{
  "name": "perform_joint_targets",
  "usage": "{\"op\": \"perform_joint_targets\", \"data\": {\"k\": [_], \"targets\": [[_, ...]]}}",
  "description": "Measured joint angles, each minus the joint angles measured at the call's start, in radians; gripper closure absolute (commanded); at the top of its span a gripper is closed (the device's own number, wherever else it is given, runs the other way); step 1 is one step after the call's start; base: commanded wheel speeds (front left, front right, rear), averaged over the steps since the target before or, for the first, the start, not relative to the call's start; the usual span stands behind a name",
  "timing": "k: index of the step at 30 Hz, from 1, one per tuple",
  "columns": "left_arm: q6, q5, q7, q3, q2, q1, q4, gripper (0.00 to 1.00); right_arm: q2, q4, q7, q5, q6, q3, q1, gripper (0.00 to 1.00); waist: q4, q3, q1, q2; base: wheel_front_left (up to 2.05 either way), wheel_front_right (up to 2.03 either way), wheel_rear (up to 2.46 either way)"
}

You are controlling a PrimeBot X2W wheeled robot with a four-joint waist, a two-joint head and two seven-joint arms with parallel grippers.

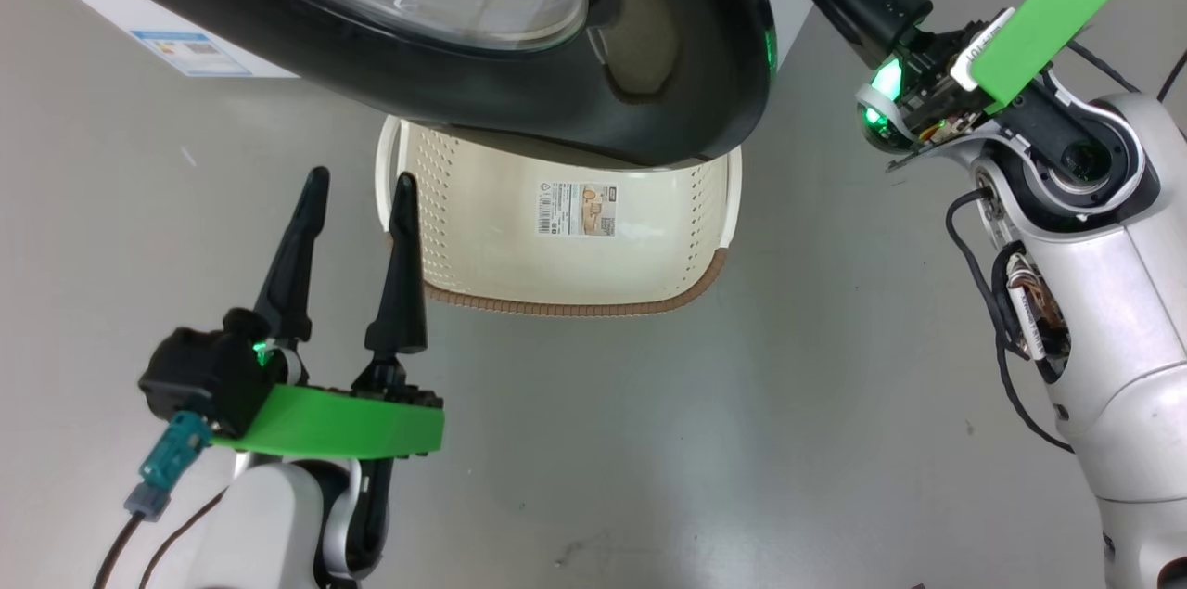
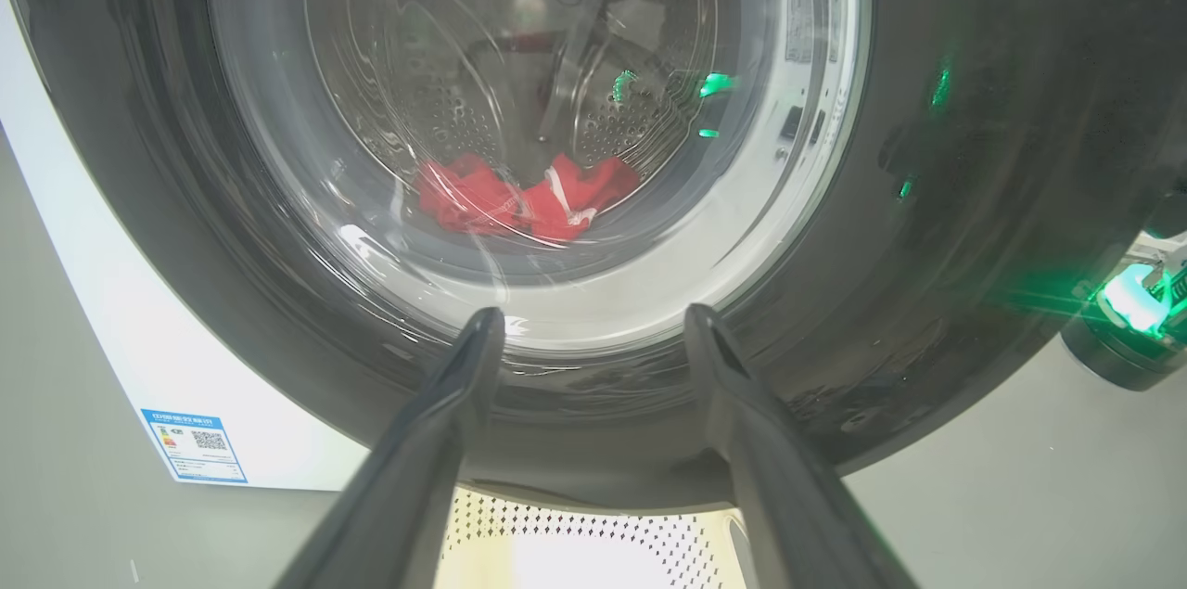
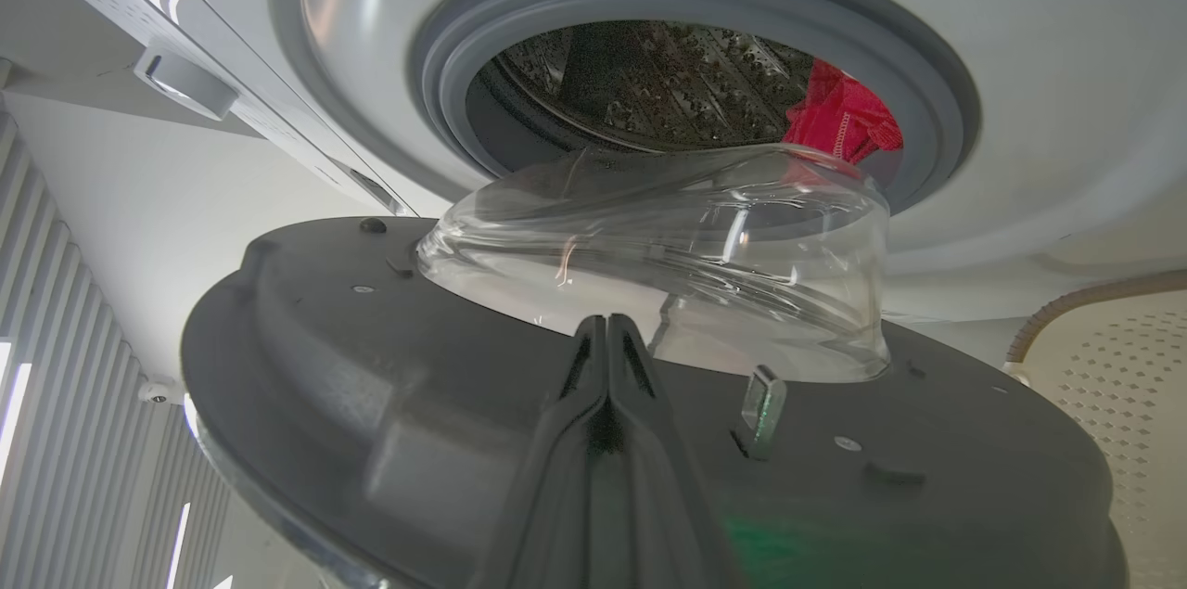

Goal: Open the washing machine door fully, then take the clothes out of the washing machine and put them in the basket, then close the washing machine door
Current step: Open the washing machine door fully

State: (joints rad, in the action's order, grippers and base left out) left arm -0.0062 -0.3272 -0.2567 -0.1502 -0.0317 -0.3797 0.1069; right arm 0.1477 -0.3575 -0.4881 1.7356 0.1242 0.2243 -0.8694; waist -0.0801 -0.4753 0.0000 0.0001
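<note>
**Washing machine door** (image 1: 668, 60): part-way open, swung out over the far end of the basket, so its black rim covers that end from above. Not yet fully open, by my judgement.

**Clothes** (image 3: 839, 111): a red heap with white trim on the floor of the steel drum (image 3: 649, 79), seen through the door glass from the left wrist and past the grey gasket (image 3: 445, 60) from the right. None has been taken out.

**Washing machine** (image 3: 1020, 60): white front-loader standing on the floor (image 1: 649, 441), blue label (image 1: 190, 51) low on its left front.

**Basket** (image 1: 482, 227): cream, empty, set on the floor close under the opening, presumably so the lift from the drum is short. The door above it will likely need more swing before the way is clear.

**Right pincer** (image 3: 607, 325): fingers pressed together with nothing between them, laid against the door's grey inner face near the latch hook (image 3: 762, 408). This looks like a pushing pose, to drive the door wider.

**Left pincer** (image 1: 361, 176): fingers apart and empty, hovering just left of the basket and pointed at the door, seemingly ready to reach in.
</note>
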Motion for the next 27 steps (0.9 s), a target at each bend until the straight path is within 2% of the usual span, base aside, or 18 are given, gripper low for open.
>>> {"op": "perform_joint_targets", "data": {"k": [8, 27], "targets": [[0.000, -0.008, 0.000, 0.000, 0.000, -0.010, 0.011, 0.00, 0.019, -0.018, -0.048, -0.002, 0.000, 0.038, -0.015, 1.00, -0.012, -0.005, 0.0000, 0.0000, 0.00, 0.00, 0.00], [0.010, -0.018, 0.000, 0.000, 0.000, -0.009, 0.008, 0.00, 0.021, -0.027, -0.059, -0.012, 0.000, 0.073, -0.008, 1.00, -0.026, 0.023, 0.0000, 0.0000, 0.00, 0.00, 0.00]]}}
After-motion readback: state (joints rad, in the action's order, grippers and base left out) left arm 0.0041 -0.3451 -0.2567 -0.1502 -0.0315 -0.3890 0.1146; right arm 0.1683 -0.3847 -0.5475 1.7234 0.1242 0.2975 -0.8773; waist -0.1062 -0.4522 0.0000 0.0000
